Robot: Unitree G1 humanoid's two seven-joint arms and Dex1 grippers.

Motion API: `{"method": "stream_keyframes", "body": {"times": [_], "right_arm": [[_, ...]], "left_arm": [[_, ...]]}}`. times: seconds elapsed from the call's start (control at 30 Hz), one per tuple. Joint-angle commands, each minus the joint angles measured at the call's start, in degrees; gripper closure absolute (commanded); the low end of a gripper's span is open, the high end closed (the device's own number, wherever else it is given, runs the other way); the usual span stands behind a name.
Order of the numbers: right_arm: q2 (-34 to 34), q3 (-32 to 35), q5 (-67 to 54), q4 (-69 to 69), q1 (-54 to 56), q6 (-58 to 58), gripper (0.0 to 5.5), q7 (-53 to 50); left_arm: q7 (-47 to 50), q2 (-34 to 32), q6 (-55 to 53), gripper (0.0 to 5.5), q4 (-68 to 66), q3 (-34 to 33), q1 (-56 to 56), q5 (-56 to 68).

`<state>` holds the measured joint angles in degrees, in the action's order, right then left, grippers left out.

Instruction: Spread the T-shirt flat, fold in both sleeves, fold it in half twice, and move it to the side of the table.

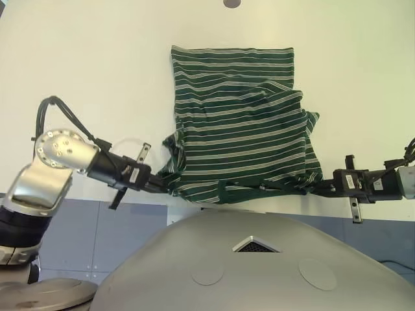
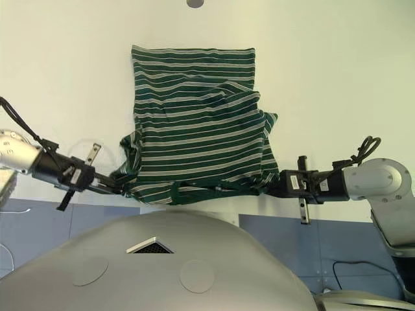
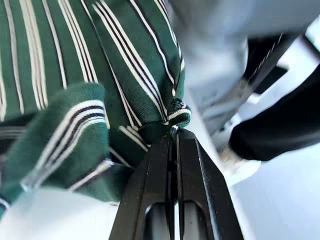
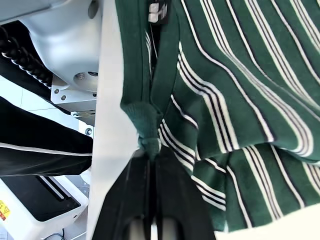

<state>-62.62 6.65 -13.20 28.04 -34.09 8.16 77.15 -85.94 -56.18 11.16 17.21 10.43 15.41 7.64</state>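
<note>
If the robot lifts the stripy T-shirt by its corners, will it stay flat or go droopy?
Probably droopy: the T-shirt bunches and wrinkles where the left gripper and right gripper pinch it. It seems light, since small pinches of cloth hold it. It shouldn't slip easily; the fingers are shut tight.

One green striped T-shirt, one white table, one left gripper, one right gripper.

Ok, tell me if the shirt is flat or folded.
Partly folded, not flat: the shirt shows overlapping layers, its near corners pinched by left gripper and right gripper.
</note>
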Motion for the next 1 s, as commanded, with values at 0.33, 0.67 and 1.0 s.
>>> {"method": "stream_keyframes", "body": {"times": [0.33, 0.67, 1.0], "right_arm": [[-0.29, 9.75, -13.41, 2.15, 1.33, 12.18, 3.18, 0.35], [11.60, -9.56, 7.36, -6.30, 8.11, 8.46, 2.52, -21.15], [3.69, -3.61, 6.74, -3.55, 0.16, 10.48, 2.52, -20.25]], "left_arm": [[3.82, -18.44, -7.18, 4.38, 3.94, -5.37, 11.85, 5.76], [16.40, 4.85, -21.80, 3.37, -9.89, 1.39, -28.17, 8.28], [32.63, 35.59, -3.92, 3.37, -68.35, 15.47, -53.66, -14.61]]}}
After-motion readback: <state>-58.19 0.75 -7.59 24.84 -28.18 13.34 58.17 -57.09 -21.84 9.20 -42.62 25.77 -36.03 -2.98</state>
